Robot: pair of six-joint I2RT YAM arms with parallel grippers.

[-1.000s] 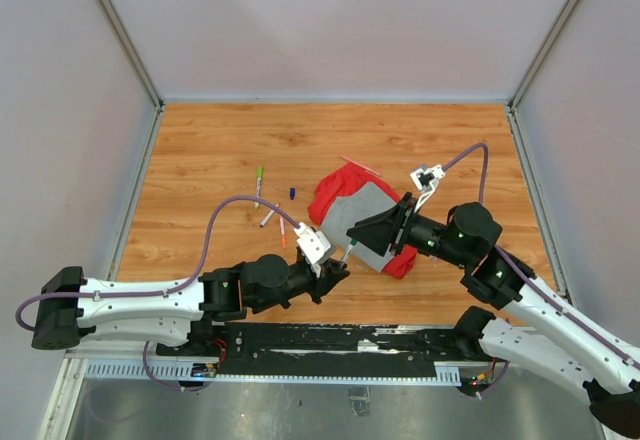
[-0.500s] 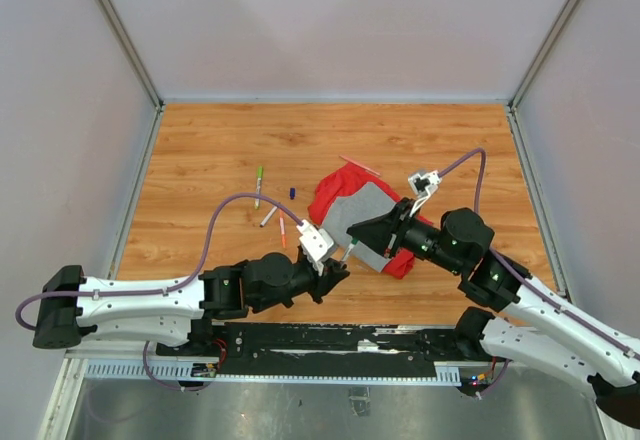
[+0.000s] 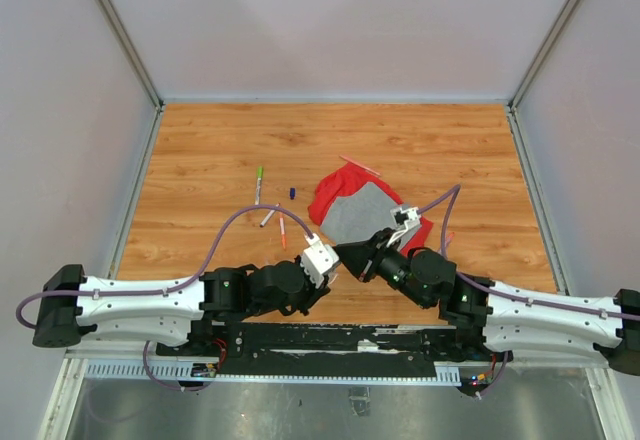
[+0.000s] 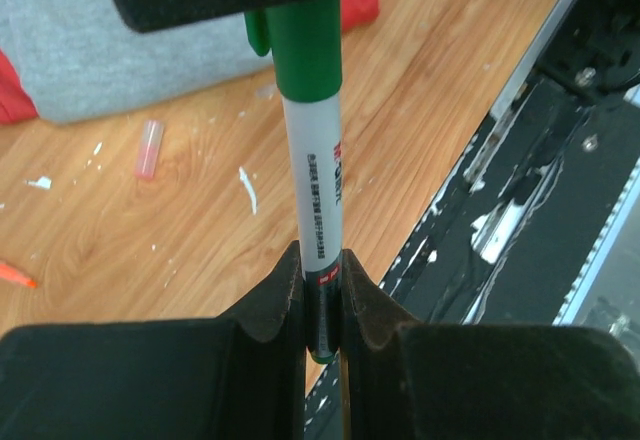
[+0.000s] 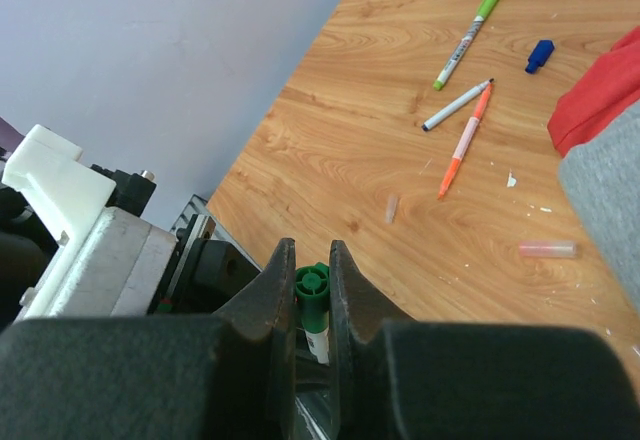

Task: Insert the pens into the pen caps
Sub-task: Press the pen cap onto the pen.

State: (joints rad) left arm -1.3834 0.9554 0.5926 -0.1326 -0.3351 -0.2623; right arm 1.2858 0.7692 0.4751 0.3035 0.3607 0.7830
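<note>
The left gripper (image 4: 322, 260) is closed almost fully on the lower end of a white-barrelled pen (image 4: 318, 175), which stands up between its fingers close to the near edge of the table (image 3: 200, 160). The right gripper (image 5: 312, 260) is pinched tight on the pen's green cap (image 5: 312, 283) — the two grippers meet tip to tip, just near-left of the red-and-grey cloth (image 3: 360, 210). Further left and farther off lie a green-ended pen (image 5: 467, 38), a white pen (image 5: 457, 106) and an orange pen (image 5: 465, 140) — with a blue cap (image 5: 540, 55) to their right. A pink cap (image 5: 547, 249) lies near the cloth's grey edge.
</note>
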